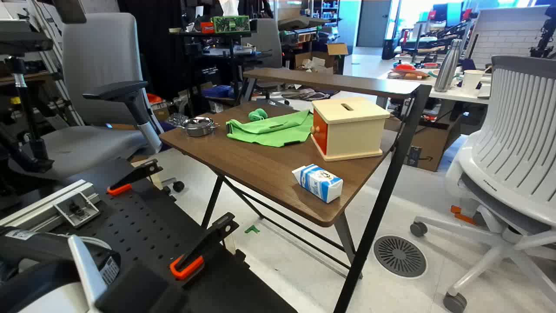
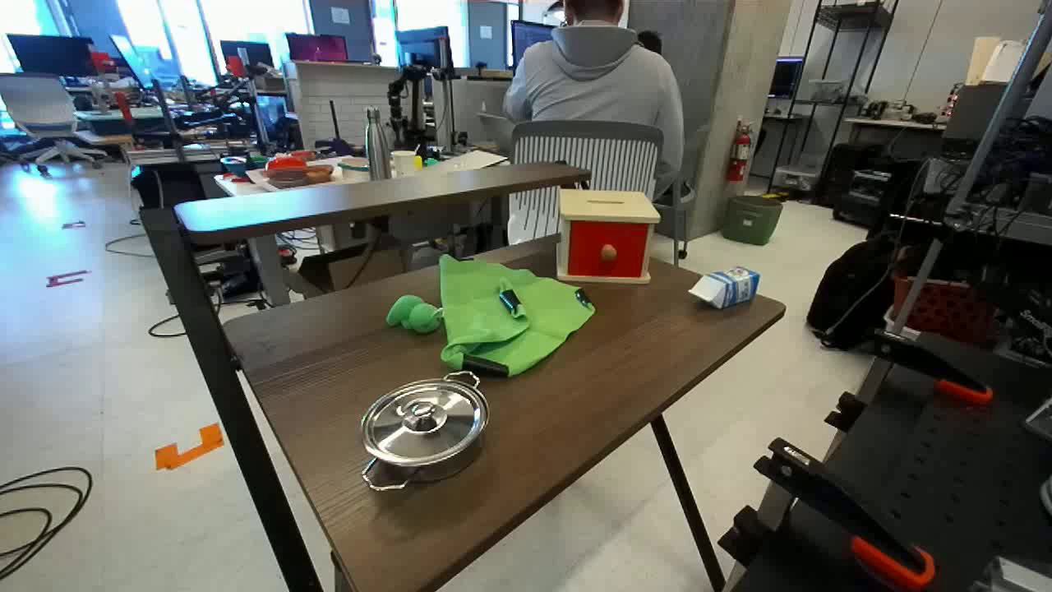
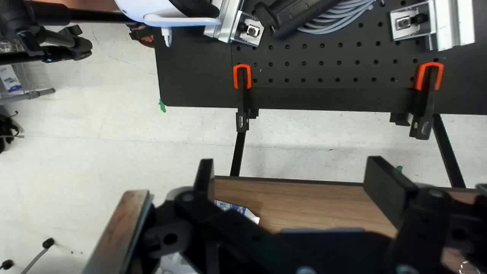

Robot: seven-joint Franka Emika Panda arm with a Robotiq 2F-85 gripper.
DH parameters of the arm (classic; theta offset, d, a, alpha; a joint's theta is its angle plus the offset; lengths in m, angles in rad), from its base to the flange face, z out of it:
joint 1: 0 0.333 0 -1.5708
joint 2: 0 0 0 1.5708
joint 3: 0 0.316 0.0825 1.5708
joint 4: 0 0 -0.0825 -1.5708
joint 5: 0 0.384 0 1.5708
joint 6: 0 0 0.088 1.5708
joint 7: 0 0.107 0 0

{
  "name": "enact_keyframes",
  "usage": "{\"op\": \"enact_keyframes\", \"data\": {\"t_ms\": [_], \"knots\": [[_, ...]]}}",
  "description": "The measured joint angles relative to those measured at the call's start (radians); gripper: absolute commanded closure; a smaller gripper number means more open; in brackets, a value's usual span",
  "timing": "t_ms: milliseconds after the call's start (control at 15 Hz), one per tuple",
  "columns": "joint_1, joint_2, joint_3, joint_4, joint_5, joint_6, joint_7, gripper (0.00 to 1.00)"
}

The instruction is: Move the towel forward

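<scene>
at the bottom of the wrist view, the gripper (image 3: pixel 291 171), spread wide, with dark fingers (image 3: pixel 388 188) well apart and a strip of brown table (image 3: pixel 304 201) and pale floor (image 3: pixel 304 152) visible through the gap. partly hidden behind the finger at the left of that view, a blue-and-white milk carton (image 3: pixel 236 208). higher in the same view, across the strip of floor, a black perforated board (image 3: pixel 331 72) with two orange-ended clamps (image 3: pixel 427 102) along the edge.

in both exterior views, on the table and clear of the gripper, the green towel (image 2: pixel 485 316), loosely spread and rumpled, with dark strips (image 2: pixel 485 366) at the margins. just beside the towel, a small green lobed object (image 2: pixel 415 315); touching or apart, cannot tell. to one side, near but apart from the towel, a shiny steel pot (image 2: pixel 444 467) with the lid (image 2: pixel 452 436) on. to the other side, close by, a pale wooden box (image 1: pixel 354 134), upright, with a red front (image 2: pixel 585 247), a round knob (image 2: pixel 608 252) and a slot (image 1: pixel 346 106) in the top. past the box, near a table corner, the same carton, lying on a side. above the table's far edge, a narrow raised shelf (image 1: pixel 330 81).

farther off, in an exterior view, a person (image 2: pixel 600 90) in a grey hoodie, back turned, behind a slatted office chair (image 2: pixel 585 156).
</scene>
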Motion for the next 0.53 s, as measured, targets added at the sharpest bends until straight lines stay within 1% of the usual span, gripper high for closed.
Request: {"op": "enact_keyframes", "data": {"t_ms": [333,533], "knots": [[0.003,0.011,-0.001,0.001,0.001,0.010,0.000,0.00],[0.007,0.047,-0.001,0.004,0.006,0.081,0.009,0.00]]}}
